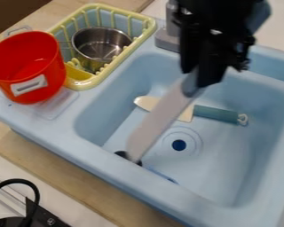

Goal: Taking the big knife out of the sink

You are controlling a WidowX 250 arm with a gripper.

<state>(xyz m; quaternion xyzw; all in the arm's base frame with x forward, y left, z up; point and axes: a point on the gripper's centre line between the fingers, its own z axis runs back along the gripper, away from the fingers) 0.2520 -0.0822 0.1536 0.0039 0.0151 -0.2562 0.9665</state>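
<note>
The black gripper [199, 79] hangs over the far part of the sink [226, 195], its fingers closed around the top end of the big knife [159, 117]. The knife's pale, broad blade slants down from the grip toward the near left wall of the sink; whether its tip touches anything, I cannot tell. Behind the blade, a smaller knife [215, 113] lies across the sink floor, its cream blade to the left and its teal handle to the right, with the dark drain [179, 145] nearer the camera. By the blade's lower end is a thin black-and-blue utensil [162, 175], partly hidden. The grey faucet base [167, 41] stands at the far rim. Farther left, a metal pot [100, 43] sits in the yellow dish rack [97, 80], and a red pot [27, 66] stands just beside the rack. A black cable [35, 195] curves at the lower left.
</note>
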